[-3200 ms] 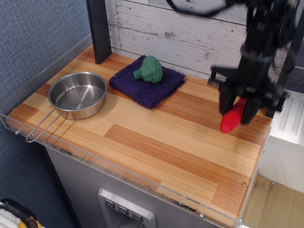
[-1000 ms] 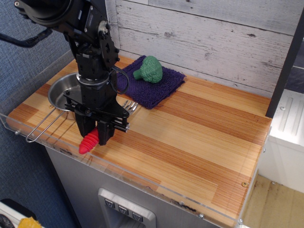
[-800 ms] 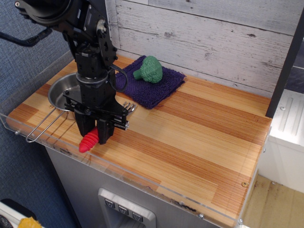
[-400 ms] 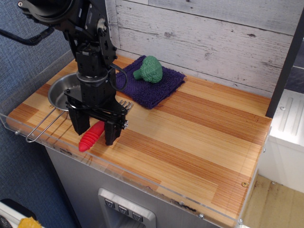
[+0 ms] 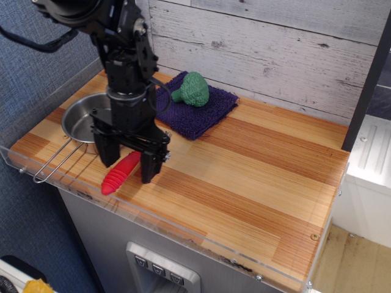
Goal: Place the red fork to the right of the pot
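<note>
black gripper (image 5: 127, 165) spread wide, holding nothing, straddling the ribbed red fork (image 5: 121, 172) lying on striped wood beside the shiny round pot (image 5: 80, 119)

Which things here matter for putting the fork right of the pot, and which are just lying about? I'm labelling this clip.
Job:
- fork, lying on the table just right of the pot, between the open jaws
- pot
- gripper, open over the fork

Lying about:
- broccoli, resting on the cloth
- purple cloth
- table
</note>
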Tool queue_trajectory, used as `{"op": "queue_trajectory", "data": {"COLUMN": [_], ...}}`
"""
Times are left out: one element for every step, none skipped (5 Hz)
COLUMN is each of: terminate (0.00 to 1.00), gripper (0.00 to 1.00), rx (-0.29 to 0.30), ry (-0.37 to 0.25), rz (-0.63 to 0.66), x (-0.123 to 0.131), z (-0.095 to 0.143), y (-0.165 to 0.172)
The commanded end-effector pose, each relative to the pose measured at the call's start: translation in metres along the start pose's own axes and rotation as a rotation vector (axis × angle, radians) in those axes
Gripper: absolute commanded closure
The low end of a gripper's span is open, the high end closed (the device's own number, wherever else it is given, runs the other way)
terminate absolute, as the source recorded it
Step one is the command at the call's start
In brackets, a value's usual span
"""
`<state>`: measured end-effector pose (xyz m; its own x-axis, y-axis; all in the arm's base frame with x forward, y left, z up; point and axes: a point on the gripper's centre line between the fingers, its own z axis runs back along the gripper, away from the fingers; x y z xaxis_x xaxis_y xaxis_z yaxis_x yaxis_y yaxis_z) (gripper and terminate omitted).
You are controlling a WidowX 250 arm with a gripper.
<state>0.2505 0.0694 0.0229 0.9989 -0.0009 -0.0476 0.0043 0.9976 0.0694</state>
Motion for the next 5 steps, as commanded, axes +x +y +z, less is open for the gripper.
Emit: {"op": "queue_trajectory", "data": {"terminate": [0.00,0.00,0.00,0.00,0.00], "gripper": [0.00,0.00,0.00,0.00,0.00], "rx": [0.077,0.085,0.078,0.066,0.066], "ry": [-0.244,-0.225,-0.170,-0.140,-0.119], "rz": [0.009,0.001,-0.023,-0.021,-0.027], "x": [-0.006,-0.009,-0.002,0.000,0.001], "z": [0.107,0.117,0.114,0.109,0.105], "y": [-0.029,-0.044,-0.057,-0.065,-0.070]}}
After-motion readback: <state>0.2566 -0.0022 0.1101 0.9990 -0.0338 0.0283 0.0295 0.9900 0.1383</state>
